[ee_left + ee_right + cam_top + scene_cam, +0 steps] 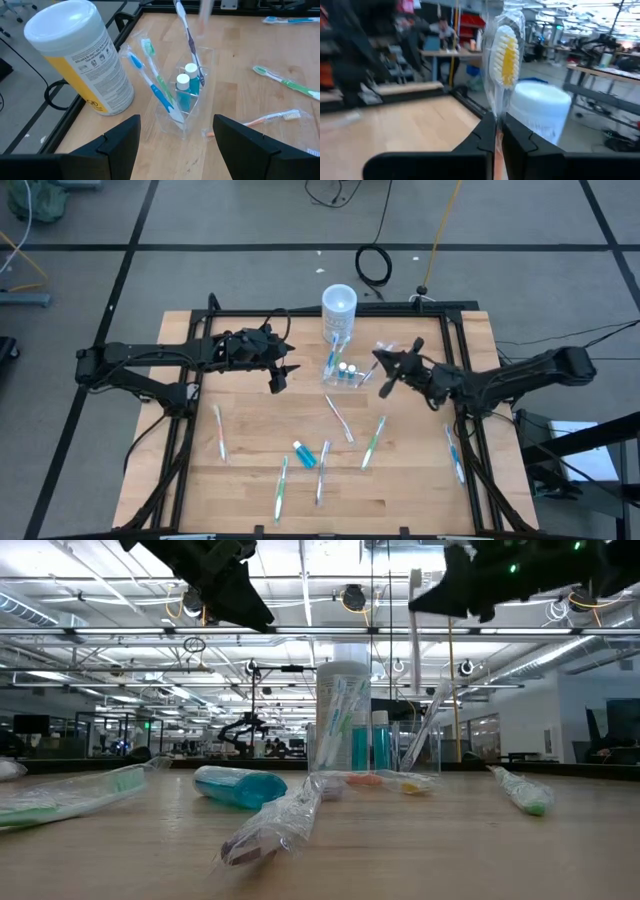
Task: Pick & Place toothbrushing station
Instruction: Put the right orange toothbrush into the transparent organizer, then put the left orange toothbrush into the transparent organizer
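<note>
Right gripper [496, 131] clamped on wrapped yellow-bristle toothbrush [504, 55], held upright, just beside clear container [343, 374] at table's back middle. Left gripper [279, 372] open, hovering on container's other side.

Yellow-bristled toothbrush [504, 55], white canister [80, 55] with yellow label, blue white-capped tubes [187, 87].

1. The high view is evenly and brightly lit from above; the arms cast only faint, soft shadows on the wooden surface [260, 430].
2. In the low view, rows of ceiling lights [100, 615] glare white, so both arms at 12 o'clock read as dark silhouettes.
3. There the nearest wrapped toothbrush [275, 825] at 6 o'clock is soft and out of focus.
4. The right wrist view is heavily blurred; the yellow-bristled toothbrush [504, 55] stays fairly sharp, but the room behind it smears.
5. The left wrist view is crisp, with glints on the clear container [200, 92].
</note>
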`<state>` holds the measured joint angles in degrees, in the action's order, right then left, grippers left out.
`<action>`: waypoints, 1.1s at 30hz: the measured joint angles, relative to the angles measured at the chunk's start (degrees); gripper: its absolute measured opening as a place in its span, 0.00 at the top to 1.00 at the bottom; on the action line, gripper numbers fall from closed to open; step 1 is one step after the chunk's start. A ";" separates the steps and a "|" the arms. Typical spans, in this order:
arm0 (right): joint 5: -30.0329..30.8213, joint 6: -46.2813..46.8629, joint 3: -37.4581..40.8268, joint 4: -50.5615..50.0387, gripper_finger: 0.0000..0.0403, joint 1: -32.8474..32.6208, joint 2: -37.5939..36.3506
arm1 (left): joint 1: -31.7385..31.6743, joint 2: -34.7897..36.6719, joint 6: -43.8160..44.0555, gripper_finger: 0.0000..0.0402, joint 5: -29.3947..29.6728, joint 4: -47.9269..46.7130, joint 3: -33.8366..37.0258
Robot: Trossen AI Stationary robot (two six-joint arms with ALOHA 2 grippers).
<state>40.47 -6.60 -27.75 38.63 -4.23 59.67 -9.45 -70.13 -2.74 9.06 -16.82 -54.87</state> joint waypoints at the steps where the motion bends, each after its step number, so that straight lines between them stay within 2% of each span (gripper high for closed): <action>1: 0.03 0.03 0.48 0.60 0.99 0.60 1.40 | 0.00 0.00 0.02 0.36 0.00 -0.01 0.00; 5: -0.07 5.23 2.51 0.71 0.98 2.53 6.53 | 0.00 0.00 0.18 0.36 0.00 -0.02 0.00; 10: -0.23 6.82 4.90 0.92 0.95 3.47 10.92 | 0.02 0.00 0.62 0.36 -0.04 -0.05 0.00; 16: -0.20 11.59 6.51 0.86 0.89 3.46 12.19 | 0.09 0.00 2.05 0.36 -0.07 -0.07 0.00; 21: -0.22 11.66 6.60 1.48 0.79 3.45 12.17 | 0.09 0.00 2.24 0.36 -0.09 -0.02 0.00; 25: -0.21 7.43 6.60 7.20 0.71 3.45 12.17 | 0.09 0.00 3.32 0.36 -0.13 -0.02 0.00; 29: -0.52 2.80 6.60 17.10 0.65 3.41 12.12 | 0.09 0.00 3.37 0.36 -0.13 -0.02 0.00; 33: -6.68 6.18 6.60 19.26 0.63 3.41 12.12 | 0.11 0.00 4.48 0.36 -0.15 0.00 0.00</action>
<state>33.79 -0.42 -21.15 57.89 -0.82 71.79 -9.34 -70.13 1.74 8.91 -16.82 -54.87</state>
